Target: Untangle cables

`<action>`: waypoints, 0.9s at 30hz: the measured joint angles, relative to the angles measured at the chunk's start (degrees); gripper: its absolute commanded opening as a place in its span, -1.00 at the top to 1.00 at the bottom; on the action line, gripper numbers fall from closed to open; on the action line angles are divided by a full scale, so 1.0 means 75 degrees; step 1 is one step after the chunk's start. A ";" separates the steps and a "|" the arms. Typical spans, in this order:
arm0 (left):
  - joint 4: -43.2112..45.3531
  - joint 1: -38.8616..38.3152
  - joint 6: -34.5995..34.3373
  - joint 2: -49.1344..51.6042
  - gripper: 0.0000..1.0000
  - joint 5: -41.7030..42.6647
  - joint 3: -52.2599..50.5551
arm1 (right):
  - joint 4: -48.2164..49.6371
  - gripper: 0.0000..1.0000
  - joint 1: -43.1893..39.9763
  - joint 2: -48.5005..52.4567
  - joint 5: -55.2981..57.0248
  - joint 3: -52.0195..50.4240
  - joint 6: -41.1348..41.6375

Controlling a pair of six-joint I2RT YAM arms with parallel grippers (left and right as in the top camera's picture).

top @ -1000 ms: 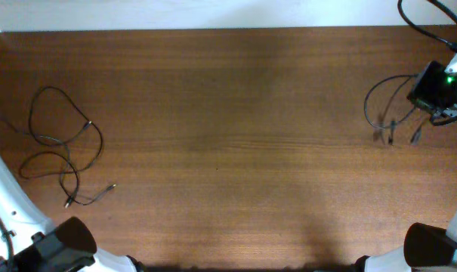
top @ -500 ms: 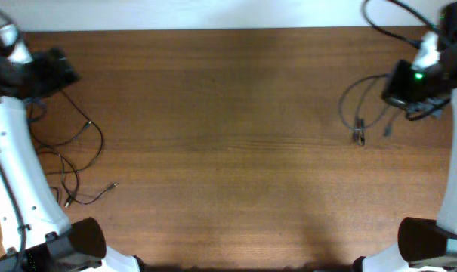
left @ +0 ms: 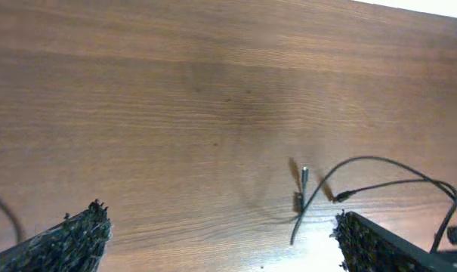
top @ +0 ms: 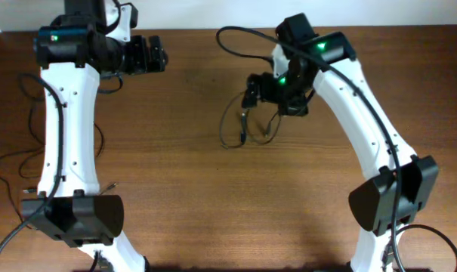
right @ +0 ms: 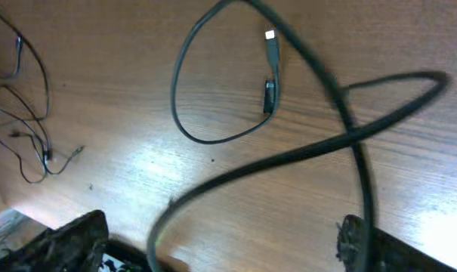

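Right wrist shows a white-tipped plug [right: 270,35] (indistinct overhead) on looped cables [right: 304,151].

Surface is a wooden table [top: 213,196]: brown, grain running left to right, slightly shiny finish. A white strip [top: 213,13] borders its far edge and also shows at the top right of the left wrist view. Right wrist view shows pale glare patches on the wood.
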 measured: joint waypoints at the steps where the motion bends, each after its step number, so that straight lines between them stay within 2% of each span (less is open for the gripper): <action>1: 0.0006 -0.0157 0.0003 0.0012 -0.98 0.0052 0.0000 | -0.0035 -0.98 -0.0221 -0.0006 -0.0044 0.0000 0.0000; 3: 0.0023 -0.0536 0.0003 0.0216 -0.98 0.0128 0.0003 | -0.0286 -0.98 -0.0997 -0.0006 -0.0192 0.0000 -0.0099; 5: 0.0055 -0.0950 0.0140 0.0836 -0.98 0.0137 0.0003 | -0.0478 -0.98 -0.1746 -0.0006 -0.1131 0.0000 -0.1026; 7: 0.0329 -0.1279 0.0525 0.1431 -0.99 0.0265 -0.0006 | -0.1378 -0.98 -0.1932 -0.0009 -0.2095 0.0041 -0.2468; 9: 0.0606 -0.1501 0.1204 0.1612 -1.00 0.1008 -0.0006 | -0.2244 -0.98 -0.2017 -0.0009 -0.2588 0.0052 -0.3742; 11: 0.0933 -0.1746 0.1580 0.1629 -0.99 0.1786 -0.0009 | -0.2256 -0.98 -0.2387 -0.0009 -0.2667 0.0052 -0.4188; 14: 0.1632 -0.2384 0.1679 0.1874 -0.99 0.2148 -0.0006 | -0.1661 -0.98 -0.3701 -0.0009 -0.2087 0.0050 -0.3550; 16: 0.1836 -0.3147 0.1099 0.2419 -0.99 0.1445 -0.0006 | -0.1588 -0.98 -0.4916 -0.0009 -0.1751 0.0050 -0.3107; 17: 0.1769 -0.3439 0.0691 0.2684 -0.99 0.0930 -0.0006 | -0.1684 -0.98 -0.5158 -0.0009 -0.1632 0.0050 -0.3028; 19: 0.1247 -0.3876 -0.0315 0.3063 -0.99 -0.0291 -0.0015 | -0.1766 -0.98 -0.5228 -0.0009 -0.1373 0.0050 -0.2967; 22: 0.0892 -0.4086 -0.1271 0.3095 -0.99 -0.1582 -0.0017 | -0.1740 -0.98 -0.5135 -0.0009 -0.1250 0.0050 -0.2967; 25: 0.0839 -0.4095 -0.1617 0.3206 -0.99 -0.1938 -0.0017 | -0.1725 -0.98 -0.5129 -0.0009 -0.1166 0.0050 -0.2967; 27: 0.1390 -0.4202 -0.1687 0.3500 -0.99 -0.1346 -0.0023 | -0.1716 -0.98 -0.5129 -0.0009 -0.1166 0.0050 -0.2967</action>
